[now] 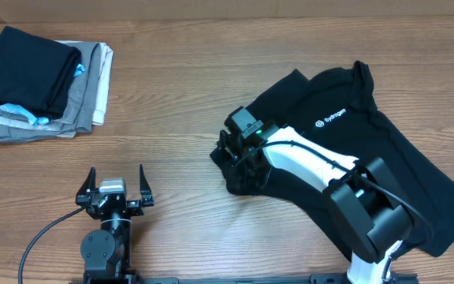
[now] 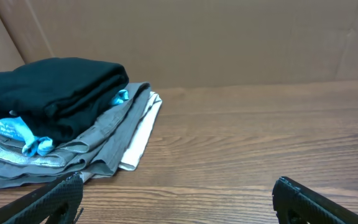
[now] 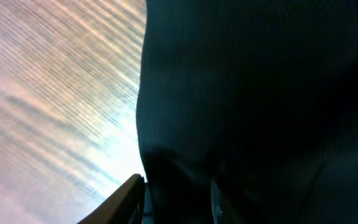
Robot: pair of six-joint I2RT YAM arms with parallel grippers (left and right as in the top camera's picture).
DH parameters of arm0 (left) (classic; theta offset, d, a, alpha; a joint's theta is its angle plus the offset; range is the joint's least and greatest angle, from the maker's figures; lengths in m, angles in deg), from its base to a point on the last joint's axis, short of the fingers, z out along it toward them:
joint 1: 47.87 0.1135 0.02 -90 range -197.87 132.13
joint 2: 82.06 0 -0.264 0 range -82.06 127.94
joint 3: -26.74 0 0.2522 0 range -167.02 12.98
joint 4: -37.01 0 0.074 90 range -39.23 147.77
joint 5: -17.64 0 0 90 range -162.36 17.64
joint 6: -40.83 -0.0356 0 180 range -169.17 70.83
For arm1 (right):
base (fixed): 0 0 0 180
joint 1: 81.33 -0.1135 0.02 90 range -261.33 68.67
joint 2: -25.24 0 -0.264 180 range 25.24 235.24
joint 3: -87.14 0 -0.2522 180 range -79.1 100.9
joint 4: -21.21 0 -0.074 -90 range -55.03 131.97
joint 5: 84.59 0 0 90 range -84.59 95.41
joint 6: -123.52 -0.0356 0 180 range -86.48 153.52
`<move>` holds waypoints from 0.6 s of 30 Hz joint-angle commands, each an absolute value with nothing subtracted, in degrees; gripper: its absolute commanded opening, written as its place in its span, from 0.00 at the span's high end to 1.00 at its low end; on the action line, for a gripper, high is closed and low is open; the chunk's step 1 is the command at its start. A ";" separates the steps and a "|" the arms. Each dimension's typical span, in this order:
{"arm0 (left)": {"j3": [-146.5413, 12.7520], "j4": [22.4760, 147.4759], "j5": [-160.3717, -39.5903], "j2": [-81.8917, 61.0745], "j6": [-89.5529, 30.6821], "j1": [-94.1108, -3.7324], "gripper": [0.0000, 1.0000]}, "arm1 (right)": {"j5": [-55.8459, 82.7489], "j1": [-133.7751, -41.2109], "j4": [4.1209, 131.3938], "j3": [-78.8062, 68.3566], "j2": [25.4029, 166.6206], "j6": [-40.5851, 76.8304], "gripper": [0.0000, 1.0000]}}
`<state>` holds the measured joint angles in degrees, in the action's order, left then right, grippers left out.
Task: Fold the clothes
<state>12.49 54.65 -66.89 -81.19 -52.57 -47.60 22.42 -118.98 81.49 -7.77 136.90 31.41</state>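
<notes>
A bare wooden table (image 1: 211, 79) fills the overhead view, with a plain brown wall behind it in the left wrist view. The black shirt (image 1: 400, 150) lies spread on the right half of the table, its collar at the far edge and its small white logo (image 1: 333, 121) facing up. The right arm crosses it and hides much of its near part.

The right gripper (image 1: 237, 162) sits low on the shirt's left edge, where the cloth is bunched. From its own camera, dark cloth fills the right part and bare table the left. Both fingers show at the bottom, right against the fabric. I cannot tell whether the jaws have pinched the cloth or only rest on it.

The left gripper (image 1: 117, 172) stands at the near left with its jaws spread wide and nothing between them. It is well apart from the shirt.

At the far left lies a pile of folded clothes (image 1: 77, 102), black on top of grey and beige, with light-blue bits poking out.
</notes>
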 commanded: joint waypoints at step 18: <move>12.71 54.56 -66.21 -81.59 -53.49 -47.25 0.00 | 18.88 -115.07 83.13 -4.62 123.67 25.97 0.96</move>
